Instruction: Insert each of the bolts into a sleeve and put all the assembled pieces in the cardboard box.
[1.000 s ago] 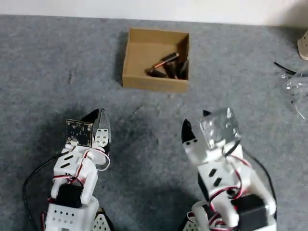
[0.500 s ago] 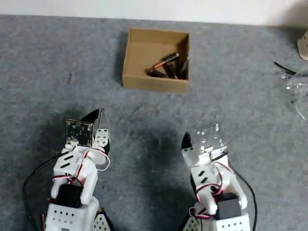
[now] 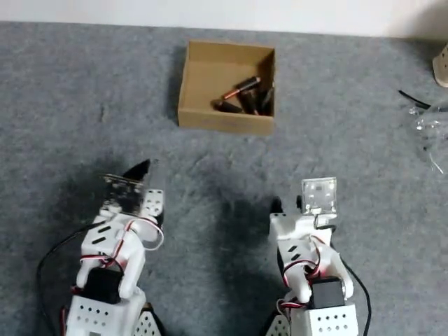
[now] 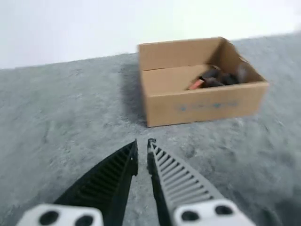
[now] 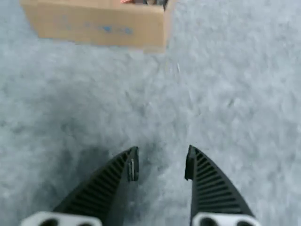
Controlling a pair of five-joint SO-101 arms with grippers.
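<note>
The cardboard box (image 3: 224,120) stands open at the far middle of the grey carpet, with several dark assembled bolt-and-sleeve pieces (image 3: 245,94) lying in its right half. In the left wrist view the box (image 4: 202,106) is ahead, the pieces (image 4: 211,79) visible inside. My left gripper (image 4: 144,148) hovers low over bare carpet in front of the box, slightly open with nothing held; it is at the near left (image 3: 143,169) from above. My right gripper (image 5: 162,162) is open and empty above the carpet, well short of the box (image 5: 94,23), at the near right (image 3: 288,205).
Clear plastic wrapping with a black wire (image 3: 423,119) lies at the right edge, and a pale object (image 3: 442,66) sits at the far right. A white wall borders the carpet behind the box.
The right arm has drawn back toward its base and its gripper sits lower and nearer. The left gripper has shifted slightly.
</note>
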